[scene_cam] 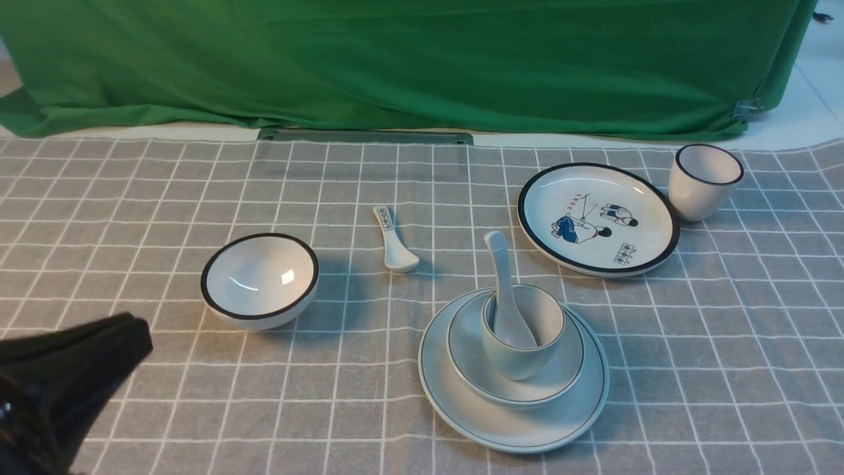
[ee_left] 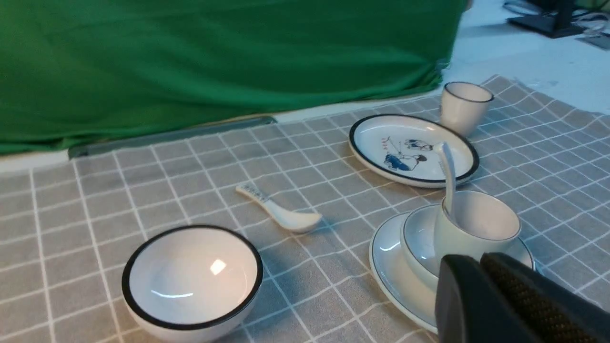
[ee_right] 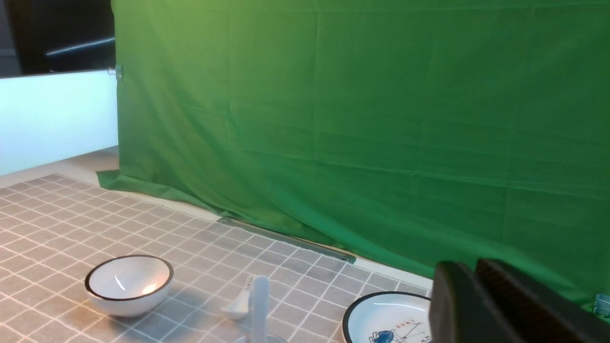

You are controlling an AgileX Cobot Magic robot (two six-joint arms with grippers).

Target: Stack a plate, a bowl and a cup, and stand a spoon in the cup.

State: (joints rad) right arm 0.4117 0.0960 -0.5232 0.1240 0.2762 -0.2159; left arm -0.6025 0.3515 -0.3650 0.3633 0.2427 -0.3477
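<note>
Evidently the stack stands complete: the plate [scene_cam: 461, 402] carries the bowl [scene_cam: 471, 369], the bowl carries the cup [scene_cam: 521, 359], and the spoon [scene_cam: 504, 290] stands in the cup with its handle leaning away from the robot, over the rim.

Left gripper [scene_cam: 128, 333]: raised, on the robot's side of the black-rimmed bowl [scene_cam: 259, 280] and well to the left of the plate, jaws together, nothing held. Right gripper [ee_right: 476, 286]: seen only in its own wrist view, on the robot's side of the plate; whether the fingers are parted I cannot tell. It carries nothing visible.

Risks, as judgement:
- The spoon rests only by leaning; a brush from the right arm on the robot's side of it could tip it out or drag the cup off centre in the bowl.
- The cup sits loose in a shallow bowl; a sideways knock would slide it.
- A left-arm sweep toward the plate could catch the black-rimmed bowl or the shorter marked spoon [scene_cam: 394, 241] beyond the plate.
</note>
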